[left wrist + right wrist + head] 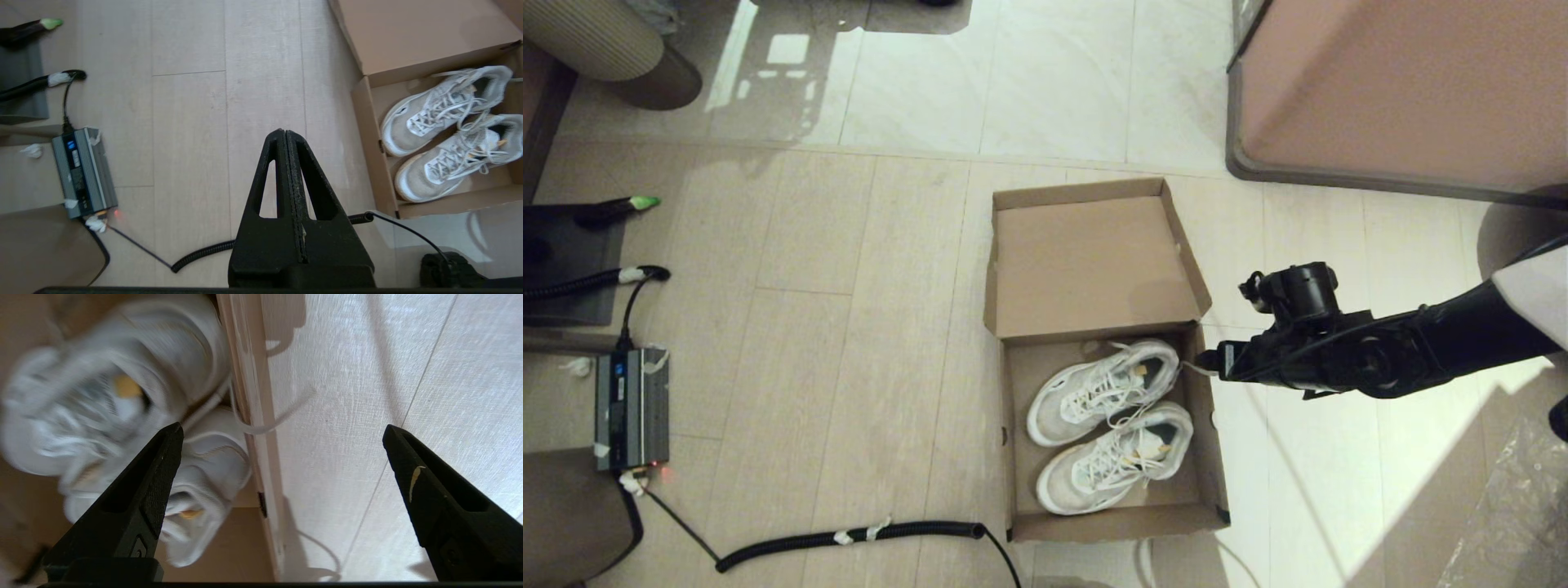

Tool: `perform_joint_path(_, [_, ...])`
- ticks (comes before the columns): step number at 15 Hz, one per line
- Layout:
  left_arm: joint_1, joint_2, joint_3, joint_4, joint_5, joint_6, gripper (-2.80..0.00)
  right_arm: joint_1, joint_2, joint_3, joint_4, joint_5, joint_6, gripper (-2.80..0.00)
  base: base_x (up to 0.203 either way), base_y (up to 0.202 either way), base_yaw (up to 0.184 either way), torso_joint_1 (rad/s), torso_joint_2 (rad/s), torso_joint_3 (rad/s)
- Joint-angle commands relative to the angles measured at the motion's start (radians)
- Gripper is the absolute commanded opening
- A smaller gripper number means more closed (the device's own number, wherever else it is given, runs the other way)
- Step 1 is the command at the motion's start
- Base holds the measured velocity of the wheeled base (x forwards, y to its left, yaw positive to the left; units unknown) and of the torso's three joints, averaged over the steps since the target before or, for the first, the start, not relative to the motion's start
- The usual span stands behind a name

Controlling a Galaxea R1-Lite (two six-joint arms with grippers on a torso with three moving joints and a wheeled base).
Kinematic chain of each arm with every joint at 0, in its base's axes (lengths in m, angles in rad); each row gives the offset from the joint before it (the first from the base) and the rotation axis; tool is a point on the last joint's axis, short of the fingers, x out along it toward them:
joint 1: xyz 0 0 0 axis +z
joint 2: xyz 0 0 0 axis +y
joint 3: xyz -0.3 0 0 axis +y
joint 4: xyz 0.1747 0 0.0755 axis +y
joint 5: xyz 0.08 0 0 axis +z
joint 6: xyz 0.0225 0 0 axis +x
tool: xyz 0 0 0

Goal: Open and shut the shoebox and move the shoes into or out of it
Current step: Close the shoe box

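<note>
The brown shoebox (1119, 523) stands open on the floor, its hinged lid (1090, 261) laid back flat behind it. Both white and grey shoes lie inside, side by side, toes to the left: the far shoe (1103, 390) and the near shoe (1115, 459). My right gripper (1207, 361) hovers at the box's right wall beside the far shoe's heel, open and holding nothing; in its wrist view the gripper (282, 429) straddles that wall (249, 416), with the shoes (208, 477) to one side. My left gripper (284, 131) is shut and empty over bare floor, left of the box (369, 134).
A large pinkish-brown furniture block (1405, 90) with a grey base stands behind my right arm. A grey power adapter (633, 408) and a coiled black cable (849, 537) lie on the floor at the left. A white lace (1194, 367) hangs over the box's right wall.
</note>
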Motion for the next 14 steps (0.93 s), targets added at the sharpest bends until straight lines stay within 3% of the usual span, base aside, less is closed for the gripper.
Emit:
perform_joint_path(1, [0.000, 0.054, -0.017, -0.005, -0.017, 0.001, -2.80, -0.005, -0.097, 0.000, 0.015, 0.008, 0.080, 0.00, 0.000, 0.000, 0.000, 0.000, 0.00, 0.000])
perform_joint_path(4, [-0.001, 0.219, -0.086, -0.024, -0.061, -0.008, -2.80, -0.025, -0.207, -0.020, 0.201, 0.103, 0.210, 0.00, 0.000, 0.000, 0.000, 0.000, 0.00, 0.000])
perform_joint_path(6, [-0.008, 0.375, -0.138, -0.048, -0.123, -0.035, -2.80, -0.056, -0.242, -0.035, 0.243, 0.145, 0.314, 0.00, 0.000, 0.000, 0.000, 0.000, 0.00, 0.000])
perform_joint_path(7, [-0.013, 0.447, -0.164, -0.061, -0.160, -0.059, -2.80, -0.067, -0.255, -0.033, 0.245, 0.146, 0.321, -2.80, 0.000, 0.000, 0.000, 0.000, 0.00, 0.000])
perform_joint_path(11, [-0.025, 0.716, -0.275, -0.094, -0.363, -0.225, -2.80, -0.075, -0.381, -0.024, 0.342, 0.139, 0.313, -2.80, 0.000, 0.000, 0.000, 0.000, 0.00, 0.000])
perform_joint_path(14, [-0.035, 0.896, -0.314, -0.213, -0.406, -0.321, -2.80, -0.127, -0.472, -0.033, 0.440, 0.144, 0.305, -2.80, 0.000, 0.000, 0.000, 0.000, 0.00, 0.000])
